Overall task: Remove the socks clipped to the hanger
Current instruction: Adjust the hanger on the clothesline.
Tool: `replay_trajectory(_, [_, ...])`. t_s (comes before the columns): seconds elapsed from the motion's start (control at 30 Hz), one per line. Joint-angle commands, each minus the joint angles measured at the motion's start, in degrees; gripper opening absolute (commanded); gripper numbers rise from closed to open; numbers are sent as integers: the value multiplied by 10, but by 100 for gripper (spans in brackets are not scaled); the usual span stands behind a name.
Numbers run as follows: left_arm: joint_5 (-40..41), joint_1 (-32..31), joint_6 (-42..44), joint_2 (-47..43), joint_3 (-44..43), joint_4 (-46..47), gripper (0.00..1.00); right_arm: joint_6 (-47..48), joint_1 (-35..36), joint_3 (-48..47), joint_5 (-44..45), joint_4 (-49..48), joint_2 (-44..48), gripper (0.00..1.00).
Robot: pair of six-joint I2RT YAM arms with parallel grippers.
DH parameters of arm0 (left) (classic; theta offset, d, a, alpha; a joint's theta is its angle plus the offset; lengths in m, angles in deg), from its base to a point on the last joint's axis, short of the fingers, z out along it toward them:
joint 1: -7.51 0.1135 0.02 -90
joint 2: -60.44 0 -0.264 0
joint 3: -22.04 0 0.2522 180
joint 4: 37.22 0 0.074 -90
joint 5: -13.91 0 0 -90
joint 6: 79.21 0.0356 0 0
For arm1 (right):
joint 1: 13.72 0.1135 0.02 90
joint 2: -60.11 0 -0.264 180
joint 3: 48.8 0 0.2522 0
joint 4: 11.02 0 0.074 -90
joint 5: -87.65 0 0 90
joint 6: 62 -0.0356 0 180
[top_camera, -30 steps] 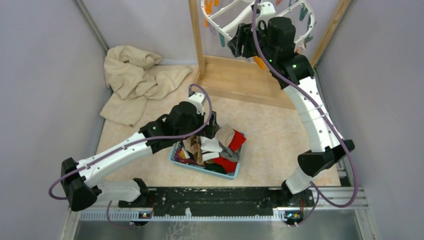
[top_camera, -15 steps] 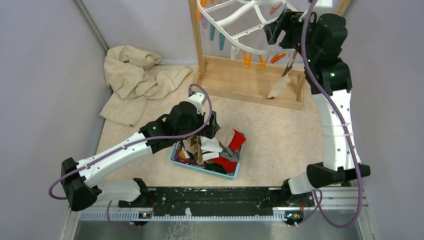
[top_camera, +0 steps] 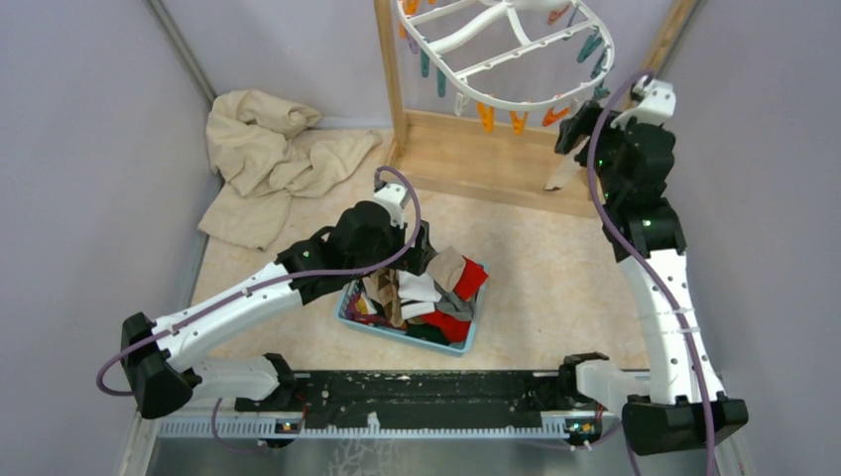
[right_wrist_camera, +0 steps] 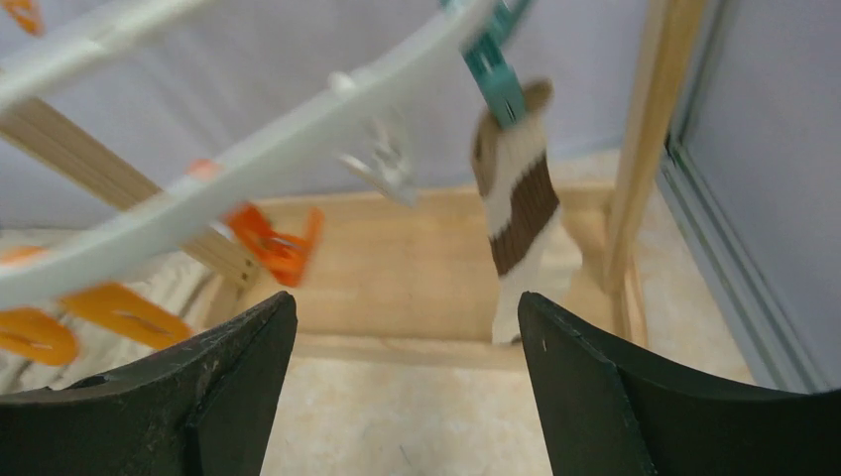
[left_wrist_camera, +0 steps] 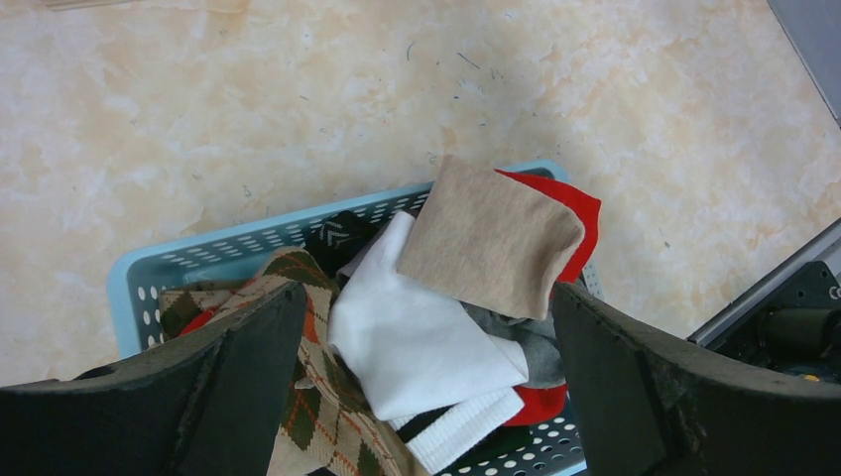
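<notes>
Right wrist view shows us the right gripper (right_wrist_camera: pixel 407 309) with jaws spread and empty, facing a brown-and-cream striped sock (right_wrist_camera: pixel 518 203) hanging from a teal clip (right_wrist_camera: pixel 493 71) on the white hanger (right_wrist_camera: pixel 298 129), while our left gripper (left_wrist_camera: pixel 428 294) gapes wide above the blue basket (left_wrist_camera: pixel 198 260) of socks (left_wrist_camera: pixel 417 339).
</notes>
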Motion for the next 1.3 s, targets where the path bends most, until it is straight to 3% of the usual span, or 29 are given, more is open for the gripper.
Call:
replay_trajectory(0.0, [-1,2,10,-6,-7,15,99,-49,-39,118,39,-110,38,83])
replay_trajectory(0.23, [-3,2,15,-4,-12,19,99,-82,-84,253,40,-251,12,86])
replay_trajectory(0.5, [5,3,26,-7,-14,18,99,-86,-86,233,24,-377,-126,88])
replay_trajectory(0.73, [8,3,30,-2,-18,15,99,-125,-84,253,-59,-485,-202,89])
replay_trajectory(0.97, [7,3,29,-8,-18,14,99,-126,-83,207,-25,-463,-262,88])
replay_trajectory(1.07, [8,3,30,-10,-18,12,99,-113,-84,170,-18,-440,-288,75])
replay_trajectory(1.27, [9,3,28,-14,-14,12,99,-107,-83,168,-42,-426,-273,21])
